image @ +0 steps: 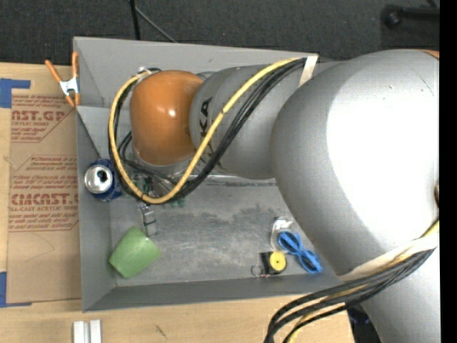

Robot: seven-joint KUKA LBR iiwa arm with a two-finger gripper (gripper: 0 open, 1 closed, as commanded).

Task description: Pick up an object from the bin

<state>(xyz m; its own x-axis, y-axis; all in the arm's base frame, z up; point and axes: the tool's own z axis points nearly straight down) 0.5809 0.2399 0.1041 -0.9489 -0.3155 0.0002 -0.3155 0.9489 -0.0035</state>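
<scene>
My gripper (149,223) pokes out below the arm's wrist at the bin's left side, low over the floor. Just below it lies a light green plastic cup (134,254) on its side in the front left corner; the gripper's tip is right above the cup's upper edge, and I cannot tell whether they touch. A blue and silver drinks can (99,179) stands against the left wall, up and to the left of the gripper. Nothing shows held in the gripper.
Blue-handled scissors (299,251) lie at the front right, with a small yellow and black round thing (273,262) beside them near the front wall. The arm and its orange cover hang over the back and right of the bin.
</scene>
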